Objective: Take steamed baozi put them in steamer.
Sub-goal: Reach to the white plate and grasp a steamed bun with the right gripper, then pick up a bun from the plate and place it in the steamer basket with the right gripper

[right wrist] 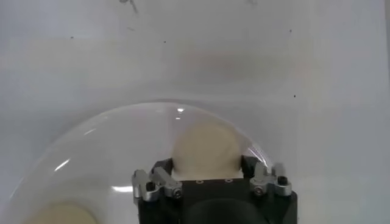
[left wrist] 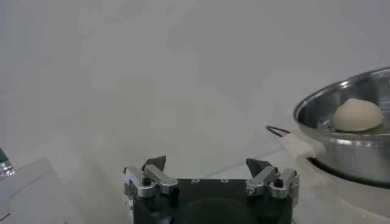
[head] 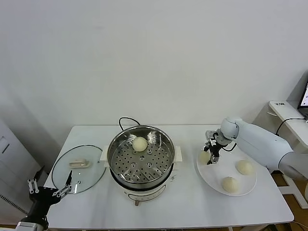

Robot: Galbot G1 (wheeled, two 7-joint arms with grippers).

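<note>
A white counter (head: pixel 183 207) stands against a plain pale wall, and the steamer (head: pixel 140 159), a shiny steel pot on a white base with white side handles and a black cord trailing behind it, sits near the counter's middle. One steamed baozi (head: pixel 139 143) rests on the perforated tray inside the steamer, toward its far side; the left wrist view shows this bun (left wrist: pixel 358 115) just above the steel rim. To the right of the steamer lies a flat white plate (head: pixel 211 180) carrying three more buns. The right gripper (head: pixel 211 155) is down over the plate's edge nearest the steamer, its jaws set on either side of one bun (right wrist: pixel 205 150) and closing around it; the frames do not show for certain that they press it. The other two buns (head: pixel 244 167) (head: pixel 230 184) lie farther from the steamer on the same plate, apart from each other. To the left of the steamer a round glass lid (head: pixel 78 169) with a white handle lies flat on the counter. The left gripper (head: pixel 49 190) hangs off the counter's near left corner, beyond the lid, jaws spread wide and holding nothing. Behind the plate, off the counter's right end, a white side table (head: pixel 288 115) shows.
</note>
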